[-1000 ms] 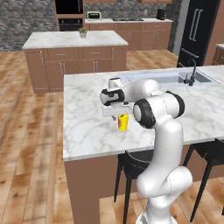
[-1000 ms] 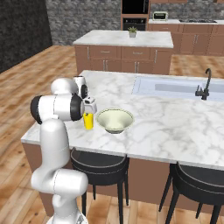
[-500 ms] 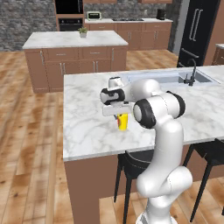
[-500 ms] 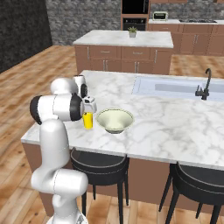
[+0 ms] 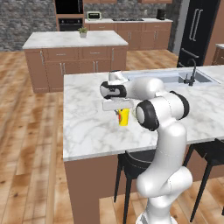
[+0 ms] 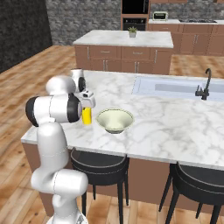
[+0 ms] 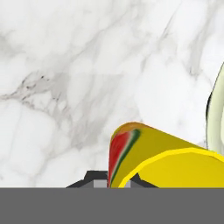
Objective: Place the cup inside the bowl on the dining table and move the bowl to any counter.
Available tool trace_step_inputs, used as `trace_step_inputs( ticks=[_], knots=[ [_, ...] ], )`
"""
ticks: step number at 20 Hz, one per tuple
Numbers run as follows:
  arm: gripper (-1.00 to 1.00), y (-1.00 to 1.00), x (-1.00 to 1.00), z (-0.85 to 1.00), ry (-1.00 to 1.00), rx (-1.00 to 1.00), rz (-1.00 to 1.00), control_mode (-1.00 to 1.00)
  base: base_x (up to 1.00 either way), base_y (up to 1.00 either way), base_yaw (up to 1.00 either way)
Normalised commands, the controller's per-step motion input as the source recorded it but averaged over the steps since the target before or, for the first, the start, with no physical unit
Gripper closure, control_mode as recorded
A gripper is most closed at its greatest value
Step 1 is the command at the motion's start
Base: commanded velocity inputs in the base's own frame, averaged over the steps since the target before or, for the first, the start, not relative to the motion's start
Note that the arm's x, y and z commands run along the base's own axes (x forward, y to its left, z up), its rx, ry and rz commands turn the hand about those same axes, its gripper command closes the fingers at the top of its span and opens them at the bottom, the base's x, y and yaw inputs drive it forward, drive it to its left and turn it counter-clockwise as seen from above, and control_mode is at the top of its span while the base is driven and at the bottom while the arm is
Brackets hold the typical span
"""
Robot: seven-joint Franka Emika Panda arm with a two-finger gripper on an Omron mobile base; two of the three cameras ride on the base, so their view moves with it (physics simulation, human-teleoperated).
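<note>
Clamping shut within the past second, the jaws [image 5: 121, 112] now grip the yellow cup [image 5: 124, 117], already lifted a little off the marble worktop [image 6: 175, 127], just beside the cream bowl [image 6: 114, 120] — ready for the move into it.

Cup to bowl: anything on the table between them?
Nothing visible. The cup is upright just above the dining table with the gripper shut on it, and the bowl sits right beside it, apart. Only bare marble lies between the two.
</note>
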Motion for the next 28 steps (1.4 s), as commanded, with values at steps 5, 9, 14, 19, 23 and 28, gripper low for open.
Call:
trace_step_inputs(
  ticks=[5,9,14,19,23,28],
  knots=[
    [1.0,-0.01,-0.16,0.16,0.0,0.0,0.02,-1.0,0.0,0.0,0.0],
    [1.0,0.0,-0.01,0.27,0.0,-0.01,0.04,-1.0,0.0,0.0,0.0],
    [1.0,-0.15,0.0,0.26,-0.01,0.0,0.05,-1.0,0.0,0.0,0.0],
    [1.0,-0.2,0.0,0.39,0.0,0.0,0.02,-1.0,0.0,0.0,0.0],
    [1.0,-0.26,0.0,0.32,0.0,0.0,0.02,-1.0,0.0,0.0,0.0],
    [1.0,-0.23,0.0,0.14,0.0,0.0,0.04,-1.0,0.0,0.0,0.0]
  ],
)
